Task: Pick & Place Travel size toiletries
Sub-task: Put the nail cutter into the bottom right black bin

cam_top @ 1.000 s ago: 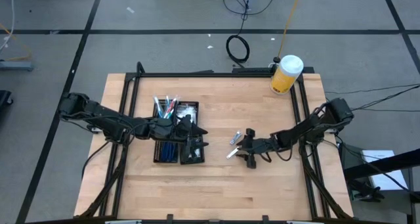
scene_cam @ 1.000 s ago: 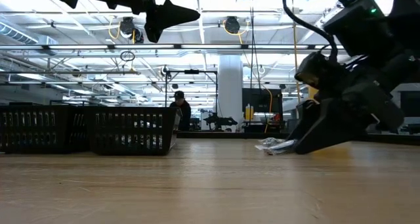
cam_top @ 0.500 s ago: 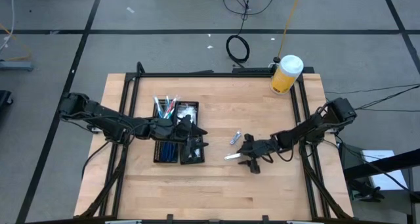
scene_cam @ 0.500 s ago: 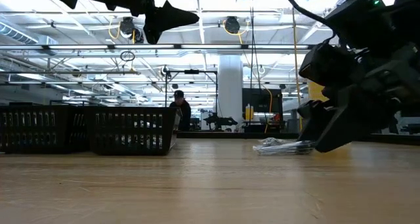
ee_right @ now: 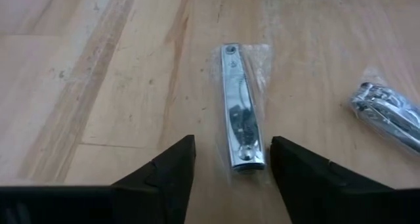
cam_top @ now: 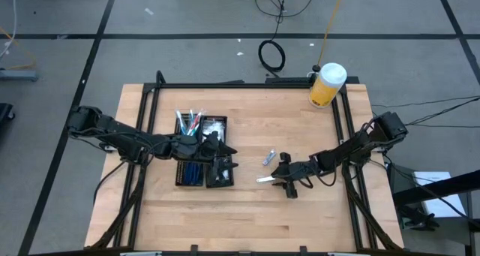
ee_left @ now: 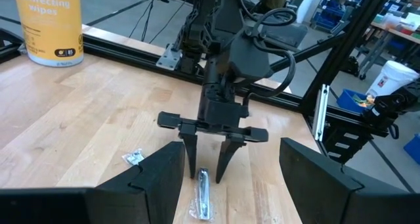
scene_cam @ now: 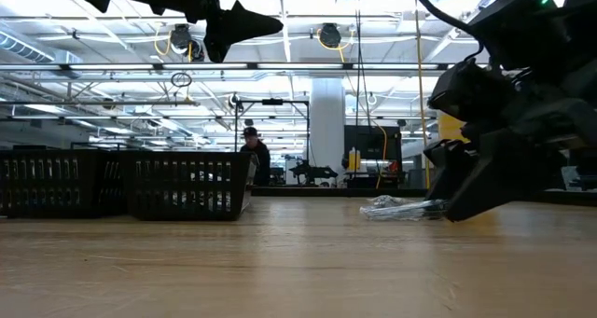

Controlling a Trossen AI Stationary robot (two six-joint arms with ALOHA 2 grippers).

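A silvery nail clipper in a clear packet lies flat on the wood right of the table's middle. My right gripper is low over the table, open, with a finger on either side of the clipper's near end and apart from it. A second packet lies just beyond. My left gripper hangs open and empty above the right edge of the black tray. The tray holds thin sticks, white packets and blue pieces.
The yellow jar with a white lid stands at the far right corner. Black rails frame the tabletop. Bare wood lies between the tray and the clipper and along the near side. A person shows far behind the table.
My right gripper has drawn back a little toward the table's near edge, staying low and open. The clipper packet, which lay slanted at its fingertips, has swung round and now lies nearly along the table's left-right line. The left arm has kept still.
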